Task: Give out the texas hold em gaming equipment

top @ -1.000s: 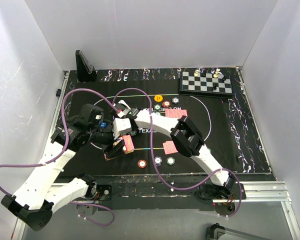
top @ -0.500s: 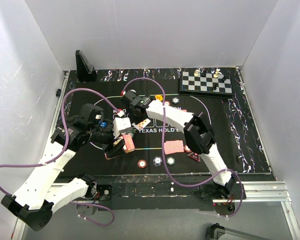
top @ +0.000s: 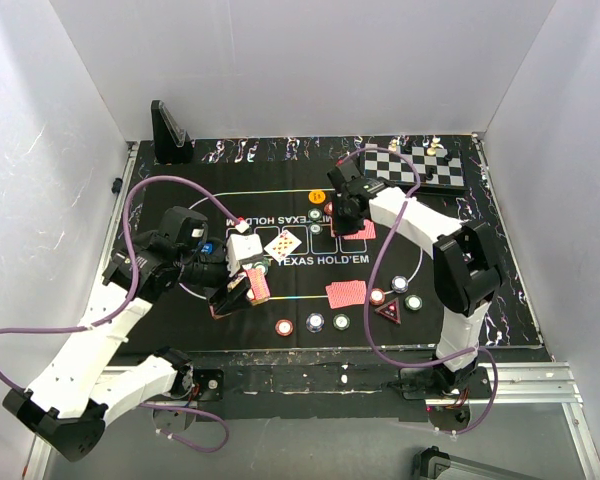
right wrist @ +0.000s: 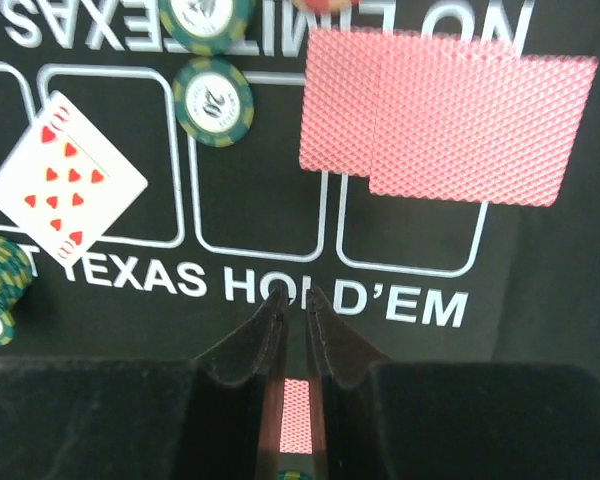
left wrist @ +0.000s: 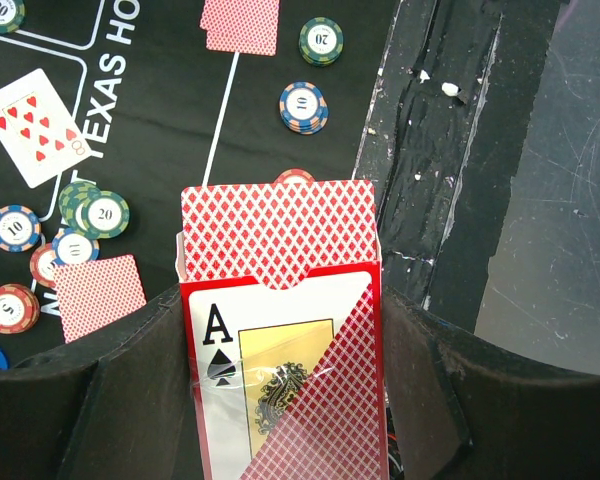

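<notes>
The left gripper [top: 242,292] clamps its jaws on the open red cardboard card box [left wrist: 280,230] as a dispenser, while the right gripper [right wrist: 293,298] hovers, jaws nearly closed, seemingly empty.

A black felt mat with white printed lettering [top: 280,172] covers most of the work surface, bordered by a black-and-white marbled cloth [top: 480,250]. Plain white wall panels enclose it: a back wall [top: 300,60] behind its far edge, a left wall [top: 40,170] and a right wall [top: 570,170] at its sides. A black wedge-shaped stand [top: 168,133] stands at its far left corner. A silver metal rail [top: 540,380] lies off its near right corner, and dull grey flooring [top: 310,440] lies nearer still. The light is soft and even.
</notes>
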Robot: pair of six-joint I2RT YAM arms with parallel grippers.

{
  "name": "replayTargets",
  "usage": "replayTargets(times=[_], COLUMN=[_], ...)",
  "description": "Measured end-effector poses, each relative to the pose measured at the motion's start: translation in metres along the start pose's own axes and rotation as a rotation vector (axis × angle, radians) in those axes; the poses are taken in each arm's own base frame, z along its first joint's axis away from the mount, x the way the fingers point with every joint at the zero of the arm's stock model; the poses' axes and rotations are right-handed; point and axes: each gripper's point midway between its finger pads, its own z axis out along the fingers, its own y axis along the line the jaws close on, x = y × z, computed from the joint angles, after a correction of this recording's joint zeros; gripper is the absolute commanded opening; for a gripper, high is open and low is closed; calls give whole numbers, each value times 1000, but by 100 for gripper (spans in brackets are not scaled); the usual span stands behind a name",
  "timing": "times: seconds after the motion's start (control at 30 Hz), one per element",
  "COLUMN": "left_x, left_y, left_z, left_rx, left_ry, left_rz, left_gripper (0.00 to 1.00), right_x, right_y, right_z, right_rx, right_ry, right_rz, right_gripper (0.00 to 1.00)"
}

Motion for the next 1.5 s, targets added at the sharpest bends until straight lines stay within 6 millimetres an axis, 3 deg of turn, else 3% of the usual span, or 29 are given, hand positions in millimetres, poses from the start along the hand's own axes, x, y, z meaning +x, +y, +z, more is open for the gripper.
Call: replayTargets(times=[0.23,0.53,0.93,1.5], left_x=[1,-2,-2,-3], left_y=[1,5,5,3], left_z=[3,6,6,2], left_rx=[6,14,14,10], left_ry=[10,16,16,13], left_rz=[-9,-18,-18,-4], left_gripper=[20,20,20,20], right_x=[44,46,13,-28], right_y=[-6,-10,-42,-79], right_z=[20,54,68,82], right_rx=[-11,-8,-12,49], right_ry=[108,119,79,22], right_rz=[68,161,340,426], right_gripper=[14,8,8,4])
